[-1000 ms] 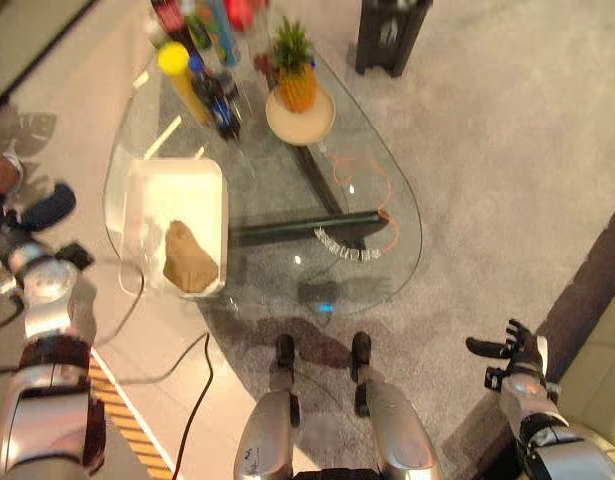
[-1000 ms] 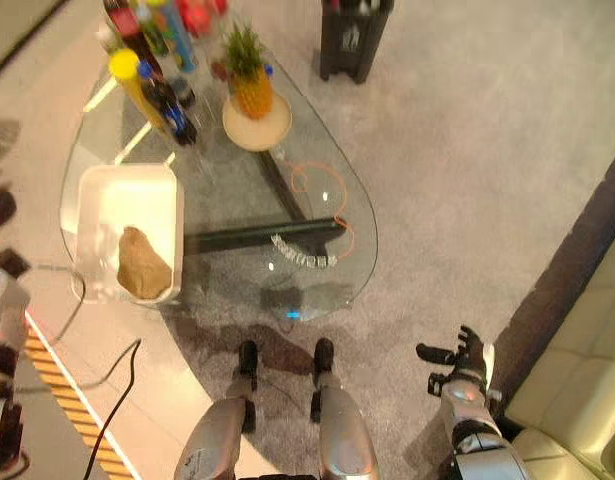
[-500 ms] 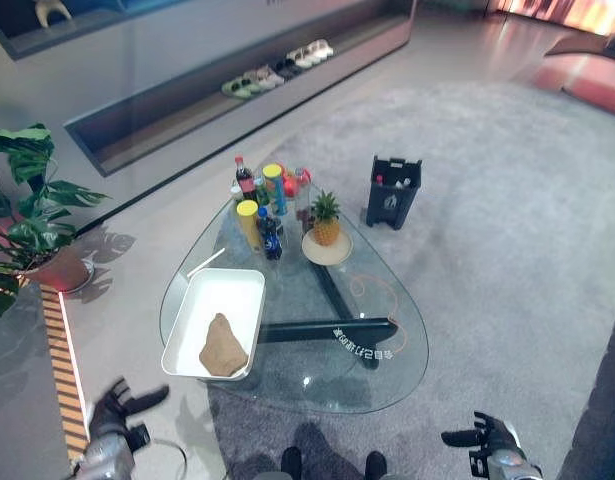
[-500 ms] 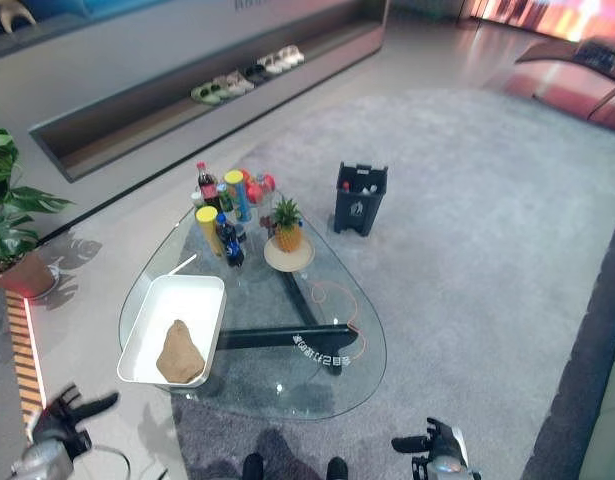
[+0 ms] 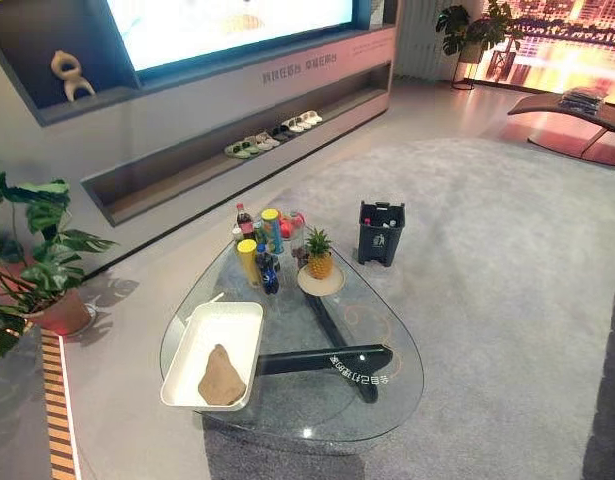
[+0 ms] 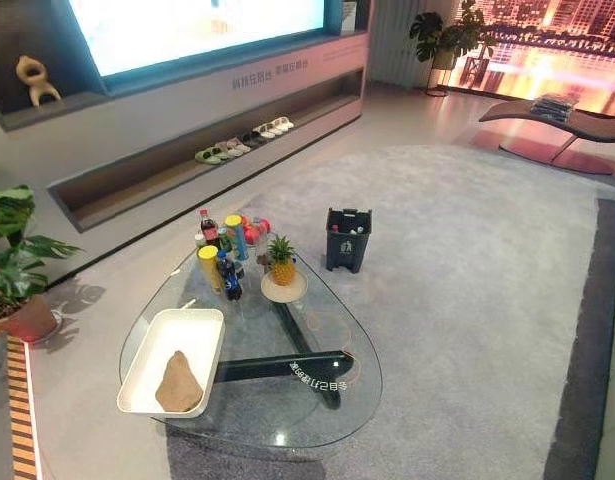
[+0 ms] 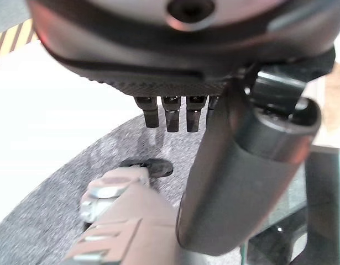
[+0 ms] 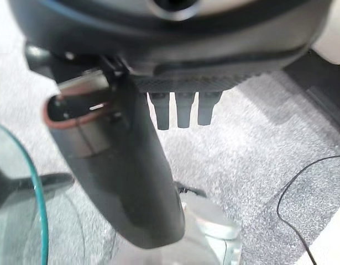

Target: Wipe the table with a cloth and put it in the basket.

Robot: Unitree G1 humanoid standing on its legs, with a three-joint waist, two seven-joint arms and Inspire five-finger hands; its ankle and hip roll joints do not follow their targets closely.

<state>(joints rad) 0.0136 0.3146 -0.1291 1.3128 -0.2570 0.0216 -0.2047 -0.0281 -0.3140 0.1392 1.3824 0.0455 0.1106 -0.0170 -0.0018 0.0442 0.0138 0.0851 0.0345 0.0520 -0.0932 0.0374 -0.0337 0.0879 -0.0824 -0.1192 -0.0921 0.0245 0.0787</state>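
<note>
The brown cloth (image 5: 222,376) lies in the white basket (image 5: 249,318) on the glass table (image 5: 387,395); left robot hand (image 7: 175,113) and right robot hand (image 8: 183,110) hang relaxed, empty, beside the table; judged finished, so keep both clear.

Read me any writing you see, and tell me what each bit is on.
White lettering on the glass table top: too small to read.
Lettering on the wall ledge below the screen: blurred.
Label on the dark bin: unreadable.
Bottle labels: unreadable.
</note>
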